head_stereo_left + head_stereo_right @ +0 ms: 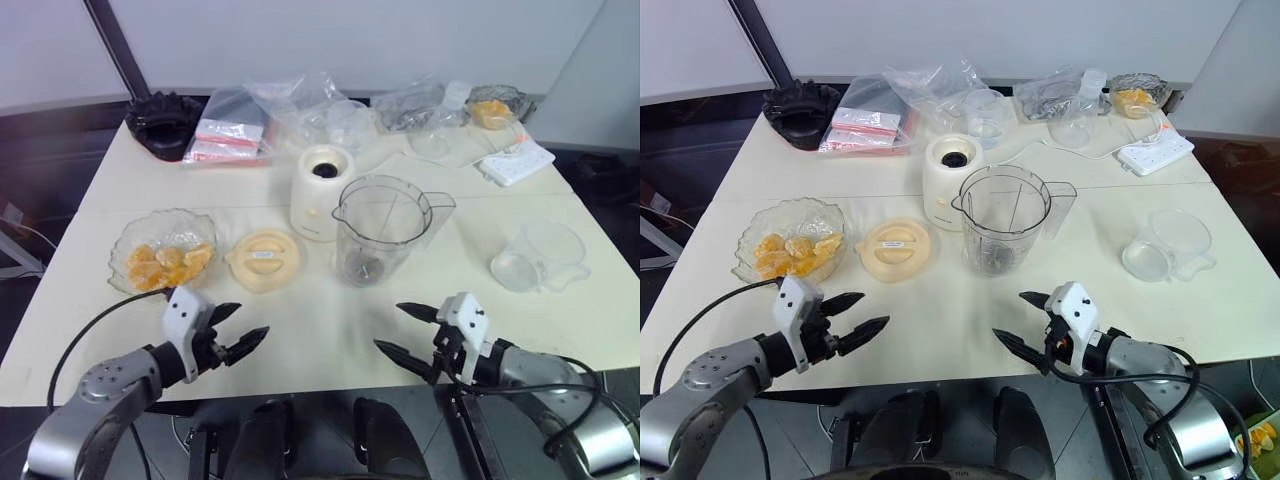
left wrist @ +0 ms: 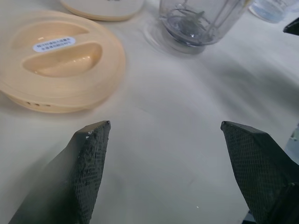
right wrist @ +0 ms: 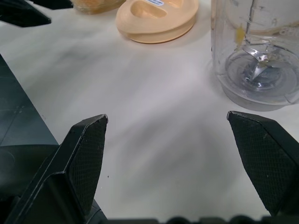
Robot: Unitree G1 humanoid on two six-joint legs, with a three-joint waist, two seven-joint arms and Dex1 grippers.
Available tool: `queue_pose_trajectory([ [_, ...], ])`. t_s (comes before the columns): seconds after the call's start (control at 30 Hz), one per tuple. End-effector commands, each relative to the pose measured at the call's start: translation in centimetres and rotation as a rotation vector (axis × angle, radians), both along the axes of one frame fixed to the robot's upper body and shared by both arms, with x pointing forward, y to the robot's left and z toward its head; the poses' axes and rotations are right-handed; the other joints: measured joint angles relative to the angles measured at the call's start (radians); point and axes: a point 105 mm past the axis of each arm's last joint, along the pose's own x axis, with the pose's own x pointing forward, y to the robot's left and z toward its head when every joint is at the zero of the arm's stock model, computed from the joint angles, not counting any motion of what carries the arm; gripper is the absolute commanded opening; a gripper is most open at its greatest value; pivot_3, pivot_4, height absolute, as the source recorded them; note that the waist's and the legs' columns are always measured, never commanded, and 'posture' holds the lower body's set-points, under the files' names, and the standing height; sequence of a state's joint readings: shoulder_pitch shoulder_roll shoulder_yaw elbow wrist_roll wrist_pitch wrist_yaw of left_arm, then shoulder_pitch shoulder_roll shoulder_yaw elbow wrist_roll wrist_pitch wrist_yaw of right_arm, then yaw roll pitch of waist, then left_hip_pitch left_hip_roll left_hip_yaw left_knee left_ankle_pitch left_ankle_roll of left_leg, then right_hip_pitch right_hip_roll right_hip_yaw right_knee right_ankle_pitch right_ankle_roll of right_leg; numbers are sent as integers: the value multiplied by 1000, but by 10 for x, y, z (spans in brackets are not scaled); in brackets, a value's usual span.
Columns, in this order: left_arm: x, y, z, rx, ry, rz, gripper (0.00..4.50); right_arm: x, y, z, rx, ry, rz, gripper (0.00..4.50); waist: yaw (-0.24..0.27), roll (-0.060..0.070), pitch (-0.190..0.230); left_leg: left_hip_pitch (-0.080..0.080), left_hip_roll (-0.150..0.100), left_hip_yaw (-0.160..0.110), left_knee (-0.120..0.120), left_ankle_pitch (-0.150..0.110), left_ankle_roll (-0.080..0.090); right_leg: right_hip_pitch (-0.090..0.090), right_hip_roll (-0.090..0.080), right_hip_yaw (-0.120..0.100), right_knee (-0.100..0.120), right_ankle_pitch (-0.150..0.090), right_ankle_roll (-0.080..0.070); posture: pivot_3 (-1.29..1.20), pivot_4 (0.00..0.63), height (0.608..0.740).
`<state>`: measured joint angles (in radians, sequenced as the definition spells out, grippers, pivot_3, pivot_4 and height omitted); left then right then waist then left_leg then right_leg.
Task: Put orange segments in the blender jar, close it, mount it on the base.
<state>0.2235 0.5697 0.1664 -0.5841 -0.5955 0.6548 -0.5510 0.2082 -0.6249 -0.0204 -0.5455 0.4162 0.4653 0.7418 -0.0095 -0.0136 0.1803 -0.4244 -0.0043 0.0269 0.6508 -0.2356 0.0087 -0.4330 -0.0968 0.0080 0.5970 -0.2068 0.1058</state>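
Note:
Orange segments [image 1: 165, 263] lie heaped in a clear glass bowl [image 1: 128, 237] at the table's left. The clear blender jar [image 1: 381, 228] stands upright and empty mid-table, its blade [image 3: 258, 70] visible at the bottom. Just behind and left of it sits the cream base [image 1: 322, 192]. A pale-orange lid [image 1: 263, 259] lies flat between bowl and jar. My left gripper [image 1: 238, 331] hovers open near the front edge, in front of the bowl and lid. My right gripper [image 1: 401, 330] hovers open in front of the jar. Both hold nothing.
A small clear cup [image 1: 538, 257] stands at the right. At the back are a black ridged ring [image 1: 163, 123], plastic bags [image 1: 235, 131], a white power strip [image 1: 513, 161] and another dish of orange pieces [image 1: 492, 110].

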Motion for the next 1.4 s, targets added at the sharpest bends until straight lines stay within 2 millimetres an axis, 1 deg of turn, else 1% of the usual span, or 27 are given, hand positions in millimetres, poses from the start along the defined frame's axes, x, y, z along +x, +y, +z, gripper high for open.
queue_pose_trajectory([
  [0.03,10,10,14,-41,-20,79,3959,3,5,13,19,-46,21,4292,0,-1,0,0,0,0,0,0,0,0,0,0,0,0,0,0,150,740],
  [0.1,11,10,17,-6,-21,65,3959,5,6,16,21,-49,23,4292,0,-2,-1,1,0,-1,1,0,0,1,0,-1,1,0,0,0,150,740],
  [0.2,17,14,32,-6,-42,79,3959,6,9,26,57,-39,35,4292,-1,-2,-1,1,0,-1,1,0,0,2,1,-1,1,0,0,0,150,740],
  [0.3,38,28,61,-3,-65,162,3959,5,18,49,101,-56,95,4292,3,-3,0,1,0,-2,2,0,0,2,1,-1,2,0,0,0,150,740],
  [0.37,54,39,81,-20,-60,222,3959,2,25,60,110,-59,139,4292,5,-3,0,1,1,-4,5,0,1,3,1,-4,4,1,0,0,150,740],
  [0.4,59,43,88,-30,-46,244,3959,1,28,63,113,-58,155,4292,5,-4,0,1,1,-6,7,0,1,5,2,-6,4,1,0,0,150,740],
  [0.47,72,50,97,12,-9,289,3959,0,33,68,119,-53,173,4292,4,-5,0,1,1,-7,8,0,1,6,3,-8,4,1,0,0,150,740],
  [0.5,80,57,99,33,9,343,3959,0,34,70,122,-52,176,4292,3,-5,0,2,1,-7,8,0,1,7,3,-8,4,1,0,0,150,740],
  [0.53,89,63,103,25,10,410,3959,0,36,73,126,-56,177,4292,4,-6,0,2,1,-7,8,0,1,7,3,-8,4,1,0,0,150,740],
  [0.6,103,67,109,-51,29,503,3959,1,38,78,121,-70,179,4292,6,-7,1,1,1,-7,9,1,1,7,3,-8,4,1,1,0,150,740],
  [0.7,117,63,108,-80,99,624,3959,-2,39,77,0,-113,219,4292,18,-10,2,1,0,-7,11,1,1,8,3,-8,4,3,4,0,150,740],
  [0.77,123,68,96,-54,194,748,3959,-3,38,77,-41,-127,235,4292,22,-12,2,0,0,-7,11,1,1,8,3,-8,4,3,4,0,150,740],
  [0.83,125,71,83,-88,313,864,3959,-2,36,79,-50,-135,234,4292,23,-14,2,0,0,-6,12,1,1,8,3,-8,4,3,4,0,150,740],
  [0.87,125,71,80,-111,347,905,3959,-1,36,79,-51,-137,230,4292,23,-14,2,0,0,-6,12,1,1,8,3,-8,4,3,4,0,150,740],
  [0.97,131,64,81,-139,371,966,3959,2,33,74,-69,-135,211,4292,22,-16,3,0,-1,-6,12,1,1,8,3,-8,4,3,5,0,150,740],
  [1.07,133,61,75,-142,404,1031,3959,3,35,70,-72,-134,201,4292,23,-16,3,0,-1,-6,12,1,0,8,3,-9,4,3,5,0,150,740],
  [1.2,134,85,66,-119,394,1181,3959,1,42,70,-54,-135,214,4292,21,-16,3,0,0,-7,12,0,0,7,3,-8,3,4,3,0,150,740],
  [1.3,140,100,60,-121,388,1237,3959,3,41,71,-59,-138,215,4292,23,-16,3,0,1,-7,12,1,0,7,3,-8,4,4,3,0,150,740],
  [1.4,145,108,53,-122,393,1259,3959,4,39,71,-67,-141,216,4292,24,-16,3,0,1,-7,12,1,0,7,2,-8,3,5,2,0,150,740],
])
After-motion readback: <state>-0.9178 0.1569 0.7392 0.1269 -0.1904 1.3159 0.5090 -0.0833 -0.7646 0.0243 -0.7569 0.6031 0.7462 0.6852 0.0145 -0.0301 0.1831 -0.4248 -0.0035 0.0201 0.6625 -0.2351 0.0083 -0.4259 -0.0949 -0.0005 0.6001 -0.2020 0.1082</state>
